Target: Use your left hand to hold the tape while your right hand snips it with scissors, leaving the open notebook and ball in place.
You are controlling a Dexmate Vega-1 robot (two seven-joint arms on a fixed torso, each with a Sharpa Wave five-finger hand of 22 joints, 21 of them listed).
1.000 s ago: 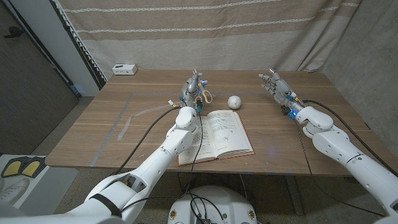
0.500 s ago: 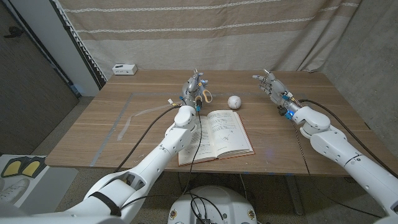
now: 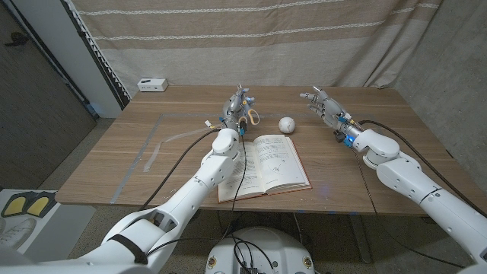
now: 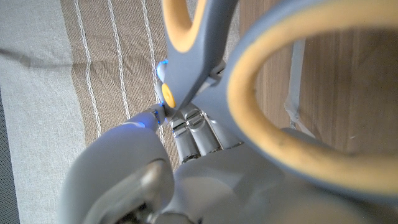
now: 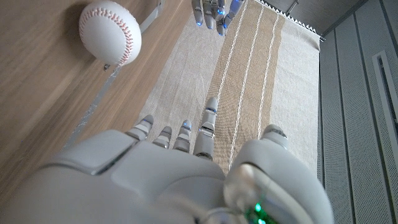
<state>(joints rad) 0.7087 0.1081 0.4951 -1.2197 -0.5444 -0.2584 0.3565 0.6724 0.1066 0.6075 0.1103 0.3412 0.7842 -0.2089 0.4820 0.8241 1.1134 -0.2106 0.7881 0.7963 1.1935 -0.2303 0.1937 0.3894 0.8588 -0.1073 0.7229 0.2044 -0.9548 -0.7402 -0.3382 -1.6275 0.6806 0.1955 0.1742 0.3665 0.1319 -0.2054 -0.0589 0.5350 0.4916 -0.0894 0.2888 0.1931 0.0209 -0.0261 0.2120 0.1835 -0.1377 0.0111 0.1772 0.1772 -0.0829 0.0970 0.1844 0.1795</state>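
My left hand (image 3: 237,103) stands at the table's far middle, holding scissors. The grey scissors (image 3: 250,116) with yellow-lined loops lie close against its wrist and loom large in the left wrist view (image 4: 261,106). A long pale strip of tape (image 3: 152,144) is stuck to the wood at the left, also in the right wrist view (image 5: 90,109). My right hand (image 3: 323,106) hovers open, fingers spread, right of the white ball (image 3: 286,124). The open notebook (image 3: 274,164) lies at the near middle.
A small white box (image 3: 153,84) sits at the back left corner. A thin black cable (image 3: 186,135) crosses above the wood left of my left arm. The striped curtain (image 3: 251,38) hangs behind the table. The ball (image 5: 110,32) lies just ahead of my right hand's fingers.
My right hand has moved left along the far edge, closer to the ball. The left hand, scissors, ball and notebook have stayed put.
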